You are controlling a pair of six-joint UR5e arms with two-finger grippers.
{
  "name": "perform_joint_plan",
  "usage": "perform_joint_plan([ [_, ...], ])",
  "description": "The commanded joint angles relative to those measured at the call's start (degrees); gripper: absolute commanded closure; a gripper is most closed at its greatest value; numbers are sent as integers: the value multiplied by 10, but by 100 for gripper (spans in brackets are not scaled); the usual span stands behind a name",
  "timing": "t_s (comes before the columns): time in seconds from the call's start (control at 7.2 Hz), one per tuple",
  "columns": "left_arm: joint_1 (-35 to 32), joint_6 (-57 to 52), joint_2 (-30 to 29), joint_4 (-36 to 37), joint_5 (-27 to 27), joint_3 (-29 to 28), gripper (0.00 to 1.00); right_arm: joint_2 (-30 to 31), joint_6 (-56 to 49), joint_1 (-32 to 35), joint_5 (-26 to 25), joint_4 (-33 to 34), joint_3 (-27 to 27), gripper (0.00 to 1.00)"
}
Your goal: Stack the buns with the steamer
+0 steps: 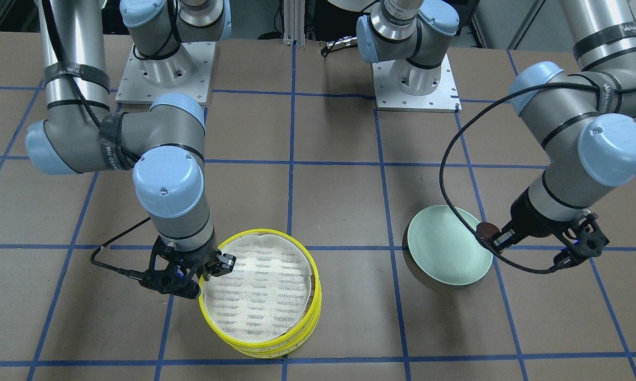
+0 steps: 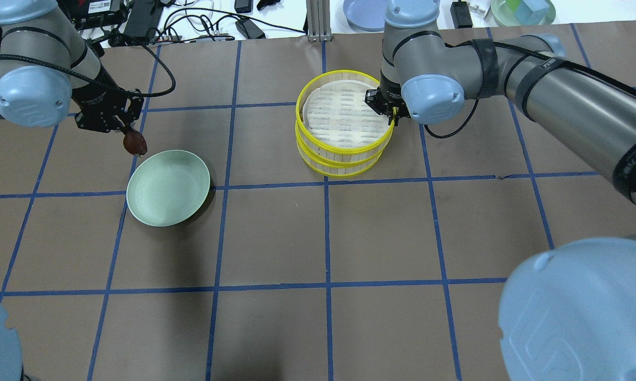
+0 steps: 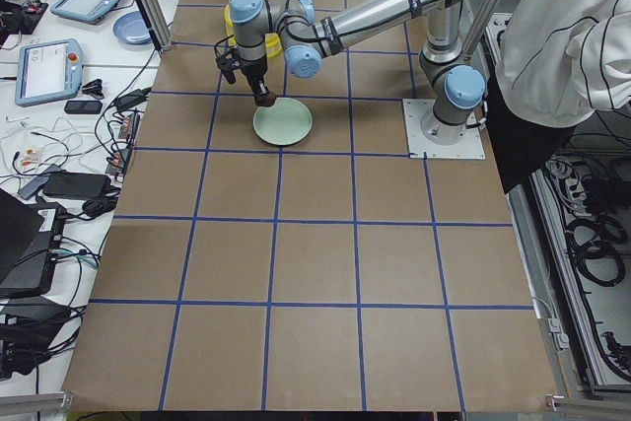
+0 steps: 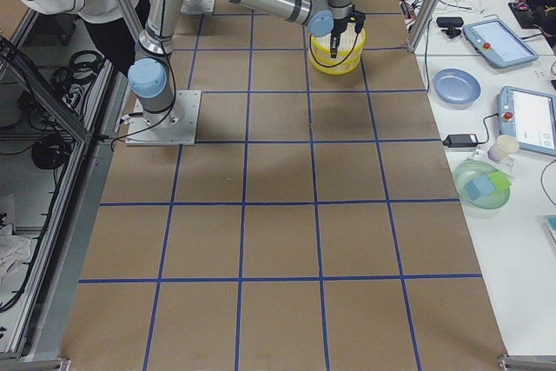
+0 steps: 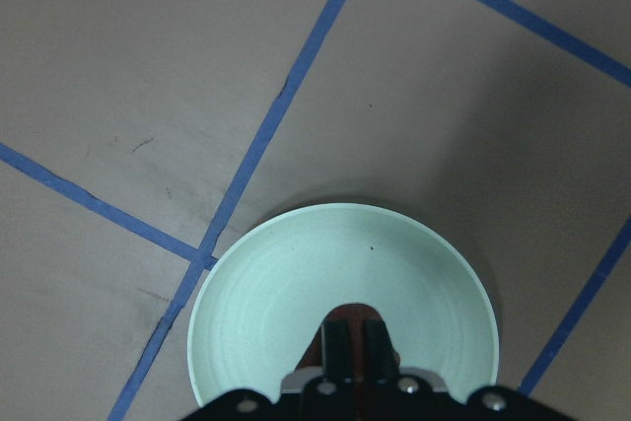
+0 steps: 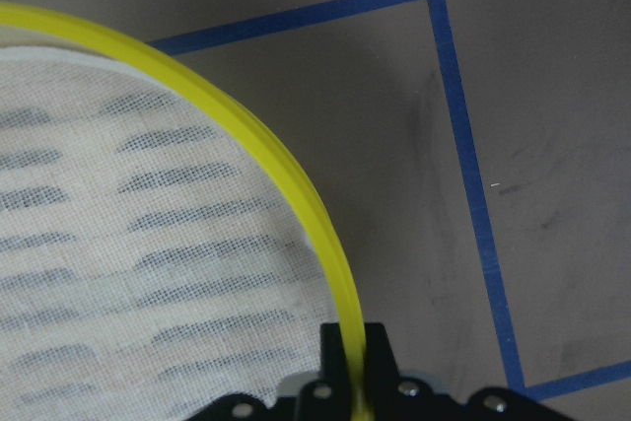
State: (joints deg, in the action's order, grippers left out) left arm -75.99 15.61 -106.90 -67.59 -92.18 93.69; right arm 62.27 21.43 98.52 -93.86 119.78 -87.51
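Observation:
Two yellow-rimmed steamer trays are stacked, the upper tray [image 2: 344, 119] on the lower tray [image 2: 339, 170]. The upper tray's white mesh liner [image 1: 262, 286] is bare. My right gripper [image 2: 391, 112] is shut on the upper tray's yellow rim [image 6: 296, 194], at its edge. My left gripper [image 2: 122, 127] is shut on the dark reddish-brown bun [image 2: 135, 143] and holds it above the pale green plate [image 2: 168, 188]. The plate is bare in the left wrist view [image 5: 296, 283]. The cream-white bun is not in view.
The two arm bases [image 1: 164, 79] [image 1: 416, 79] stand at the robot's side of the table. Cables and a blue dish [image 2: 365, 10] lie beyond the far edge. A white cloth cover is by the robot.

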Motion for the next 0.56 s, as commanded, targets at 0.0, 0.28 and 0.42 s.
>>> perform_joint_plan([
  [0.0, 0, 1, 5, -1, 1, 0, 100, 0, 15, 2, 1, -1, -2, 100],
  [0.28, 0, 1, 6, 0, -1, 0, 100, 4, 19, 2, 0, -1, -1, 100],
  [0.42, 0, 1, 13, 0, 2, 0, 100, 4, 19, 2, 0, -1, -1, 100],
])
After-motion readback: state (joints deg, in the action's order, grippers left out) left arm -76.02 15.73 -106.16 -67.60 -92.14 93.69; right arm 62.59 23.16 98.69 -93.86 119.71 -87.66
